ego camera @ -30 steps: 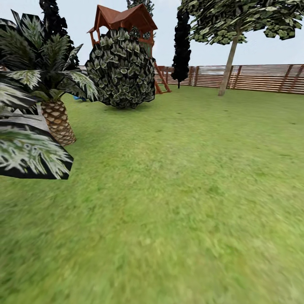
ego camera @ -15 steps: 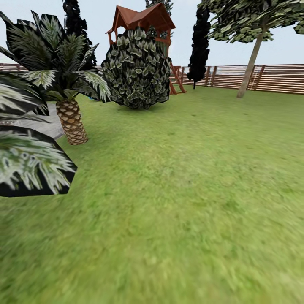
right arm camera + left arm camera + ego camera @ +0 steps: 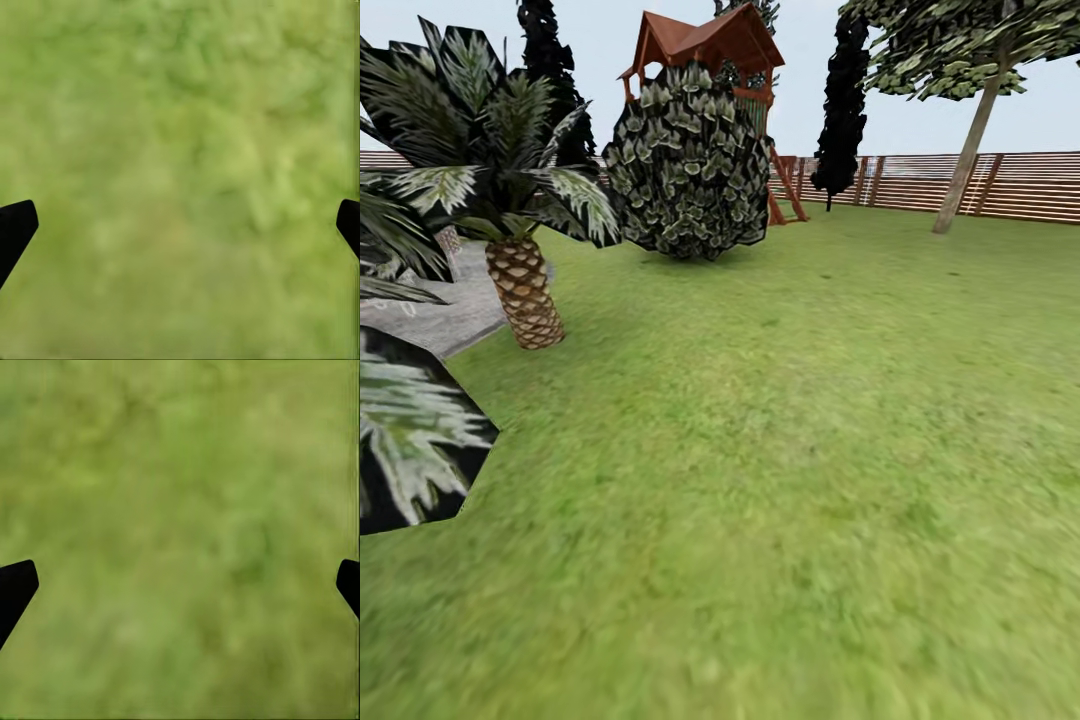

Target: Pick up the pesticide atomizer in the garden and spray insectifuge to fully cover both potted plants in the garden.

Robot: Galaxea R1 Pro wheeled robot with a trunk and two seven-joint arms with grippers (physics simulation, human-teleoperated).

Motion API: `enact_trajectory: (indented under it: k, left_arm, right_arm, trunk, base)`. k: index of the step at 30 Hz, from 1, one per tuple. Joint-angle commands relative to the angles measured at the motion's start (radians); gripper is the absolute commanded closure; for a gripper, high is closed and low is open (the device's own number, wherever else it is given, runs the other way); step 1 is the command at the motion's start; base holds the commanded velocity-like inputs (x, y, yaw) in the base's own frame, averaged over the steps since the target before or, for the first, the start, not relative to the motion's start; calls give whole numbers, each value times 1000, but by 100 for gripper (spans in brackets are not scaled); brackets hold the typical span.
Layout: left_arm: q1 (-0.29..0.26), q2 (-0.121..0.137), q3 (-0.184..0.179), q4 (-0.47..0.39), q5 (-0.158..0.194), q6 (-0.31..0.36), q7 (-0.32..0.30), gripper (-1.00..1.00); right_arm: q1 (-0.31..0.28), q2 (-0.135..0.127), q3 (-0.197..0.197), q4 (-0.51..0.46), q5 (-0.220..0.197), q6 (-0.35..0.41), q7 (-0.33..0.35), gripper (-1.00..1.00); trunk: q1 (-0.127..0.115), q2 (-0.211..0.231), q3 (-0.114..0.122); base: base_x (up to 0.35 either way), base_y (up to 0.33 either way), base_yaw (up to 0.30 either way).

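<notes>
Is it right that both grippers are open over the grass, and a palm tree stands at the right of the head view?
Not quite. The left gripper and right gripper are open over grass, but the head view shows the palm tree at its left.

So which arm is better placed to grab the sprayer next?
Neither yet, as far as I can tell. The left gripper and right gripper both hang open over bare lawn, holding nothing, and look equally placed.
</notes>
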Motion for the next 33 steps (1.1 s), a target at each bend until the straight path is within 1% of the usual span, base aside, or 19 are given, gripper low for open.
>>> enact_trajectory:
  k: [1,18,24,33]
  left_arm:
    - [-1,0,4,1,-1,-3,0,-100]
    - [-1,1,5,1,0,-3,0,-100]
    - [-1,1,5,1,0,-4,0,-100]
    - [-1,1,5,1,0,-4,0,-100]
  right_arm:
    - [-1,-1,6,1,-2,-3,-6,-100]
    - [-1,-1,6,3,-2,-1,-6,-100]
    - [-1,-1,6,3,-2,-1,-6,-100]
    - [-1,-1,6,3,-2,-1,-6,-100]
  trunk:
    - [0,0,-1]
    - [0,0,-1]
    - [0,0,-1]
    - [0,0,-1]
  base:
    - [306,-195,0]
    - [309,-178,0]
    - [332,-85,0]
    - [338,-8,0]
